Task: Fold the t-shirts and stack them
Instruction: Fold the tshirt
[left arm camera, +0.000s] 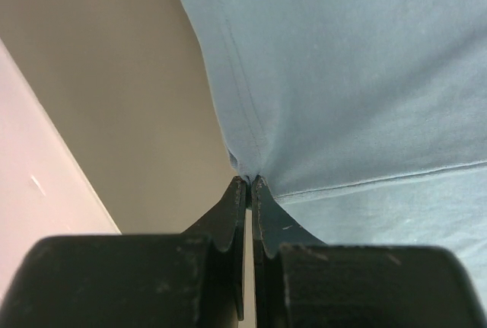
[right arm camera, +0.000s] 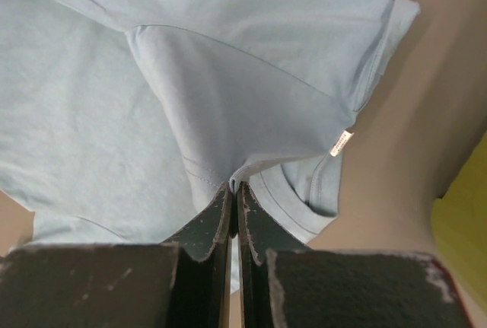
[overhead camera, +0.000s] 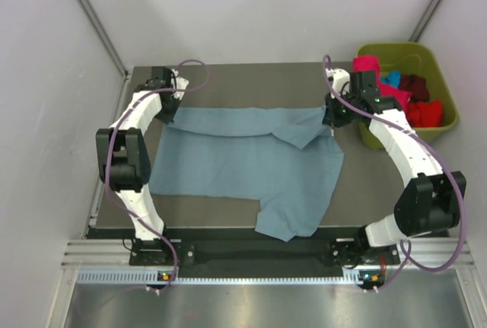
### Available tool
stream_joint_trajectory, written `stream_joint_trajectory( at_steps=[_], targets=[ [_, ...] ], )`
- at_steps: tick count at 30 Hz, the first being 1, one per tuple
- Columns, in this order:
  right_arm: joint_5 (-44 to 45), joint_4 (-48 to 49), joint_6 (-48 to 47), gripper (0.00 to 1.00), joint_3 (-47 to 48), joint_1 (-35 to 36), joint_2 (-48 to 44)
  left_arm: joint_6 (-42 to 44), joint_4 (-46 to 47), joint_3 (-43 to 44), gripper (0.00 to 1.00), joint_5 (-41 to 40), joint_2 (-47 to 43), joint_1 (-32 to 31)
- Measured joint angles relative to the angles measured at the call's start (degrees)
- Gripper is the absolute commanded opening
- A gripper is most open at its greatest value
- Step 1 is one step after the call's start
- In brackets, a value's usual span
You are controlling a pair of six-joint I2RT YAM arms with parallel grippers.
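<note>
Left gripper (left arm camera: 249, 182) clamped on tee (left arm camera: 342, 77) hem; right gripper (right arm camera: 234, 186) pinched tight on cloth by a sleeve; tee lies spread on table (overhead camera: 251, 77), far edge held — I'd lift both corners level, carry evenly toward near edge, keep it taut; other tees (overhead camera: 415, 103) sit in bin (overhead camera: 396, 48).

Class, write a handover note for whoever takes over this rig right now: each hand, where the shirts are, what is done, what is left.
Left hand shut on the blue tee, far left corner.
Right hand shut on its far right edge, near a sleeve.
It lies spread on the table; other tees sit in the bin.
Done: none folded or stacked.
Left: fold the blue tee, then the rest, and stack.
</note>
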Motion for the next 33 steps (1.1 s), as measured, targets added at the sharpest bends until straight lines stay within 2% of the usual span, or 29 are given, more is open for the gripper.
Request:
stream_joint_trajectory(
  at_steps=[5, 6, 9, 19, 24, 26, 29, 33],
  targets=[
    [-0.59, 0.66, -0.07, 0.0, -0.94, 0.0, 0.04, -0.46, -0.66, -1.92, 0.0, -0.02, 0.04, 0.0],
    [-0.72, 0.61, -0.07, 0.0, -1.38, 0.0, 0.04, -0.68, -0.9, -2.01, 0.04, -0.02, 0.13, 0.0],
    [-1.14, 0.61, -0.07, 0.0, -2.97, 0.02, 0.04, -1.53, -1.57, -2.01, 0.07, -0.11, 0.57, 0.0],
    [-2.34, 0.17, 0.0, 0.0, -6.47, 0.52, -0.09, -3.61, -1.79, -2.01, 0.28, -2.03, 0.76, 0.02],
    [-2.54, 0.2, 0.02, 0.0, -6.47, 0.74, -0.09, -5.03, -1.27, -1.75, 0.34, -3.72, 0.46, 0.22],
    [-2.54, 0.22, 0.0, 0.0, -6.47, 0.76, -0.09, -5.86, -1.95, -0.22, 0.36, -2.43, 0.44, 0.24],
    [-2.54, 0.24, 0.0, 0.0, -6.47, 0.76, -0.09, -7.63, -4.81, 5.88, 0.35, 3.74, 0.44, -0.44],
    [-2.49, 0.31, 0.0, 0.0, -6.47, 0.79, -0.09, -10.12, -6.4, 11.78, 0.37, 12.85, 0.26, -5.11]
  ],
)
